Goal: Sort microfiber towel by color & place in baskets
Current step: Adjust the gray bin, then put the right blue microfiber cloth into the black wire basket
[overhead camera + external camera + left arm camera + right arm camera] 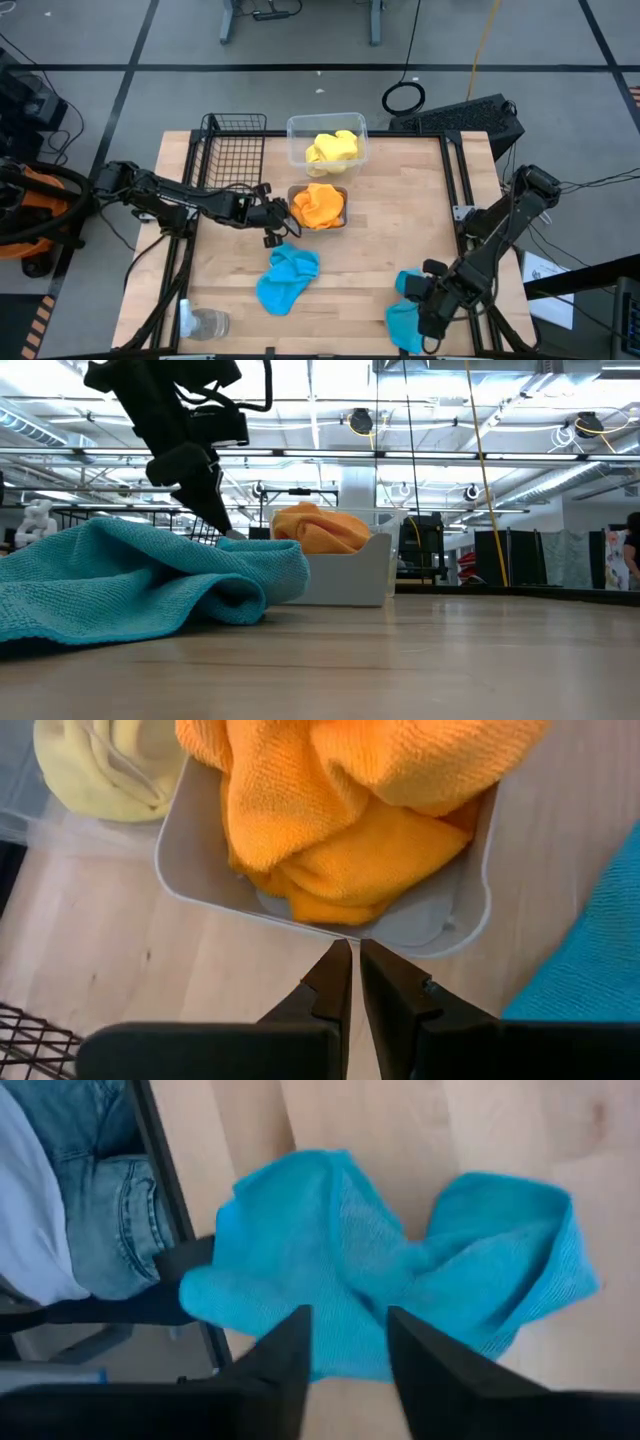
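Note:
An orange towel (318,205) is heaped in the grey tray (470,910). A yellow towel (330,148) lies in the clear tub (296,128). The black wire basket (232,150) holds no towel. One blue towel (287,278) lies crumpled on the table in front of the tray, and a second blue towel (400,1270) lies at the near right edge. My left gripper (353,952) is shut, its tips just short of the tray's left rim. My right gripper (345,1335) is open over the second blue towel, one finger on either side of its middle. My right gripper comes at the second blue towel from above, its open fingers (290,1355) over the towel's middle (350,1280). I cannot tell whether they touch the cloth. The towel lies slack on the table.
A clear bottle lies at the near left corner. A person in jeans (110,1200) stands just beyond the table's edge by the right arm. Bare wood (400,220) lies between the tray and the right arm.

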Available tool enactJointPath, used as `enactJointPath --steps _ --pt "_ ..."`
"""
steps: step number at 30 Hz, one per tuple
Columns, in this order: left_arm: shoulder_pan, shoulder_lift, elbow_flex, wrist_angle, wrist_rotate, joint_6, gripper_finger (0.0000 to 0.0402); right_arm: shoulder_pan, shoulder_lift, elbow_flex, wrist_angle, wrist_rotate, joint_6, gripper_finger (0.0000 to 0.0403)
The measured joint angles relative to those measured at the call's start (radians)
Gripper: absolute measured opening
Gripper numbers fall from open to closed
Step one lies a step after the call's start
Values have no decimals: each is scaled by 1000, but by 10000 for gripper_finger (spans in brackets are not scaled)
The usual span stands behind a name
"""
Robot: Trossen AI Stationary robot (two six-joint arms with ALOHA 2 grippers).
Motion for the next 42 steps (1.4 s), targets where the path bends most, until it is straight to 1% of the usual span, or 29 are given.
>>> enactJointPath --steps 2,5,8,10,12,15,19,23,27,30,33,35,38,42 --pt "0 -4 0 -3 2 0 33 24 0 0 0 0 25 143" --pt "0 -8 0 4 2 -1 33 53 18 0 0 33 33 208" --pt "-2 -8 0 3 3 -2 33 73 63 -4 3 60 19 276" --pt "-6 -8 0 2 3 -3 33 77 99 -22 8 77 7 313" --pt "-16 -8 0 2 3 -3 33 65 145 -50 8 68 11 338" --pt "-38 -8 0 2 4 -3 33 20 209 -111 62 -40 -12 344" --pt "-67 -8 32 -38 4 -3 33 -21 272 -165 170 -75 -105 313" --pt "-96 -8 84 -59 4 1 33 -58 306 -166 185 -84 -174 262" --pt "-120 -8 134 -56 2 31 33 -83 298 -169 184 -83 -186 190" --pt "-129 -8 149 -54 -13 33 33 -93 282 -174 195 -53 -195 127" --pt "-132 -8 149 -24 -20 34 33 -107 269 -175 200 -31 -243 62" --pt "-131 -8 149 1 -21 50 33 -121 257 -175 200 -6 -290 27" --pt "-131 -8 149 58 -22 80 33 -150 226 -180 195 81 -342 21" --pt "-131 -8 149 143 -24 140 33 -185 141 -178 194 203 -385 37"
